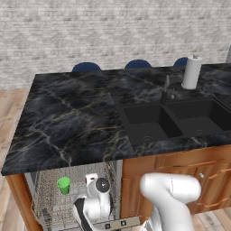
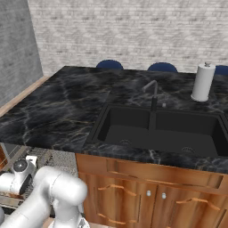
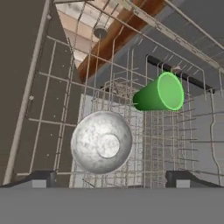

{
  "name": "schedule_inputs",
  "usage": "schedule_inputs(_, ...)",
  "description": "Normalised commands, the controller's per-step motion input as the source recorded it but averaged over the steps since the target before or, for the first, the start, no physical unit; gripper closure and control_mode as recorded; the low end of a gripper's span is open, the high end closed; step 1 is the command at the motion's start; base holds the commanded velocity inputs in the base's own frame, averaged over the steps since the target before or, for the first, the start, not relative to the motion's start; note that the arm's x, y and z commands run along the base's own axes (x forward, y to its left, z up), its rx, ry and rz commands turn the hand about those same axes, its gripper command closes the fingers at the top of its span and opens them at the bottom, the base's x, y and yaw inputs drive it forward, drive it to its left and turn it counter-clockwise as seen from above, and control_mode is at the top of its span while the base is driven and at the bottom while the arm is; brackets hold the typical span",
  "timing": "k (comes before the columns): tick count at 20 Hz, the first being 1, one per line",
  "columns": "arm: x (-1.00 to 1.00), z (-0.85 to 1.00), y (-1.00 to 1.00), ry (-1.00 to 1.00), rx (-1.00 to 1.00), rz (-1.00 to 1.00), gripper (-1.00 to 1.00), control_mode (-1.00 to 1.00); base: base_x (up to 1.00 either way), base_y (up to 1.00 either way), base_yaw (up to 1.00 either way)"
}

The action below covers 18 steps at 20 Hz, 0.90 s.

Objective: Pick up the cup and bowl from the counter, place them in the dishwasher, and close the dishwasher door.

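Hovering over the dishwasher rack, gripper [image 3: 112,177] spread wide, two dark tips at bottom left and bottom right of the hand view, nothing pinched between them; bowl [image 3: 101,142] sits just above the tips at lower centre, resting on the wire rack [image 3: 144,131], apart from both fingers; looks released, my read only.

Cup [image 3: 159,93] up and right of the bowl in the hand view, near it but not touching, rim facing the camera; both task items are inside the dishwasher, none on the counter [image 1: 76,117].

Remaining step by my judgement: shut the dishwasher door; its panel isn't clearly identifiable in these frames.

Risks:
- wrist above the rack, clear of the tines; dipping on the way out could snag the rack or knock the bowl into the cup;
- the rack looks pulled out past the counter edge at lower left of the left base view; swinging the door up against it could jam or tip the cup.

View differences: left base view shows the cup [image 1: 63,185] upright in the rack under the counter edge, arm in front, bowl hidden; right base view catches the wrist at lower left, the black double sink [image 2: 160,129] and paper-towel roll [image 2: 202,82] at upper right; bowl and finger spread are readable from the hand view.
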Motion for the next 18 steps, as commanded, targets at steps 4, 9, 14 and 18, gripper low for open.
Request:
schedule_inputs(4, -0.42, 0.4, 0.0, -0.06, 0.1, 0.0, -1.0, -1.0, 0.0, 0.0, 0.0)
schedule_inputs(9, -0.29, 0.51, -0.01, -0.01, 0.2, 0.0, -1.0, -1.0, 0.0, 0.0, 0.0)
schedule_inputs(14, -0.35, 0.61, 0.0, 0.0, 0.29, 0.0, -1.0, -1.0, 0.0, 0.0, 0.0)
schedule_inputs(18, -0.4, 0.39, 0.0, 0.0, 0.28, 0.0, -1.0, -1.0, 0.0, 0.0, 0.0)
